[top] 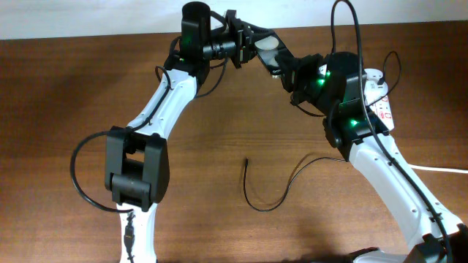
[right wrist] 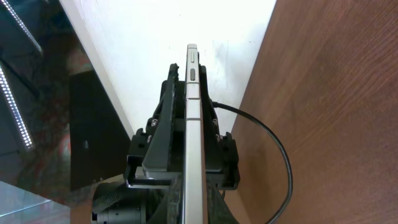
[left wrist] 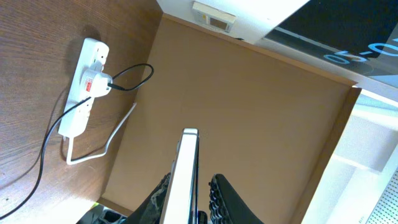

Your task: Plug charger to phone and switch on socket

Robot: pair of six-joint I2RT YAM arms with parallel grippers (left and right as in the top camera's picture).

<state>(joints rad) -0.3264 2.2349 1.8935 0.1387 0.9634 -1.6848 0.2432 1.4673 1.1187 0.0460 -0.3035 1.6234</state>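
Overhead: we see phone (top: 268, 46) held above table (top: 73, 88), far side, between both arms. Right gripper clamps its flat faces; left gripper still closing. Rigid, slick slab: hold faces, spare port end.

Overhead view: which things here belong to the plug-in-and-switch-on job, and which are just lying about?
Job: the phone, gripped in the right pincer; the charger, plug tip loose on the table; the socket.
Lying about: nothing else.
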